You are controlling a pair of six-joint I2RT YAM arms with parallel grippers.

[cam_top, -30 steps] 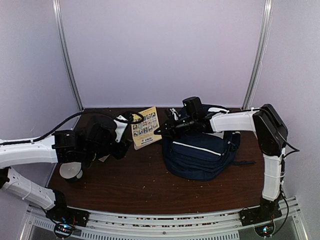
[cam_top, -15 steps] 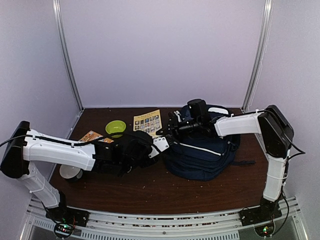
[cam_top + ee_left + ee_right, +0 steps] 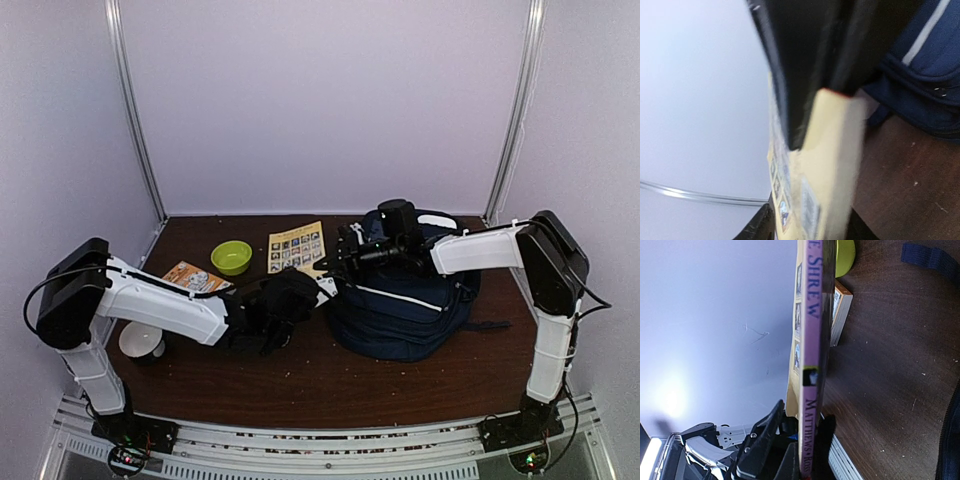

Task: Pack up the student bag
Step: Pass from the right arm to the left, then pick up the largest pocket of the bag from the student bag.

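Clamping the book (image 3: 810,340) across its spine, the right gripper (image 3: 805,412) is holding it on edge over the table (image 3: 300,385), probably so it is going into the bag thin side first. The left gripper (image 3: 806,227) is straddling the same book's lower edge with fingers narrow; cannot tell whether they are actually gripping, so it is looking like a steadying hold or a handover. The student bag (image 3: 400,310) is lying right of centre, just beside the book and under the right forearm. I'm not seeing an open mouth from the top view. A green bowl (image 3: 232,256), a second booklet (image 3: 186,273) and a white round object (image 3: 140,342) are sitting well left.
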